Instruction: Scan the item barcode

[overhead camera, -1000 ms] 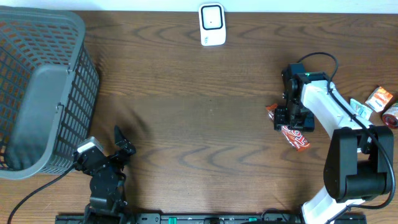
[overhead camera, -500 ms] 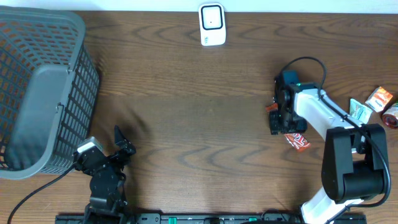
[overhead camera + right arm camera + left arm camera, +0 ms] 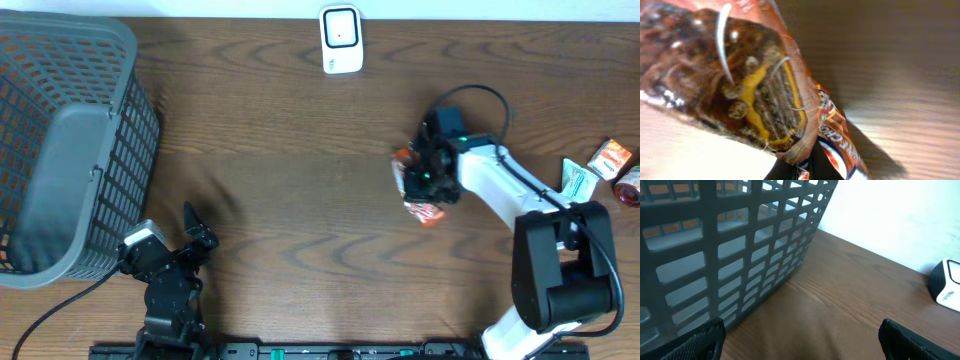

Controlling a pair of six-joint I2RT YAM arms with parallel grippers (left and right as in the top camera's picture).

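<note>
Brown wooden counter (image 3: 300,180) across the whole overhead view. Grey mesh basket (image 3: 70,140) at far left, cropped by the left edge; only a stretch of its wall in the left wrist view. White right arm (image 3: 500,180) reaching in from the lower right, base cropped. White scanner (image 3: 341,40) at the far edge, middle; cut off at the right edge of the left wrist view. Near the front edge beside the basket, left claw (image 3: 197,228) spread wide, holding nothing.

Right of centre, right claw (image 3: 418,183) clamped on a red-orange snack packet (image 3: 426,211), well short of the scanner. Packet ends poking out either side of the claw, middle hidden beneath it. Lifted or resting: cannot tell. Up close, wrapper filling much of the frame, print too blurred to read. Small packs (image 3: 612,158) at the right edge, partly cropped, too small to name.
</note>
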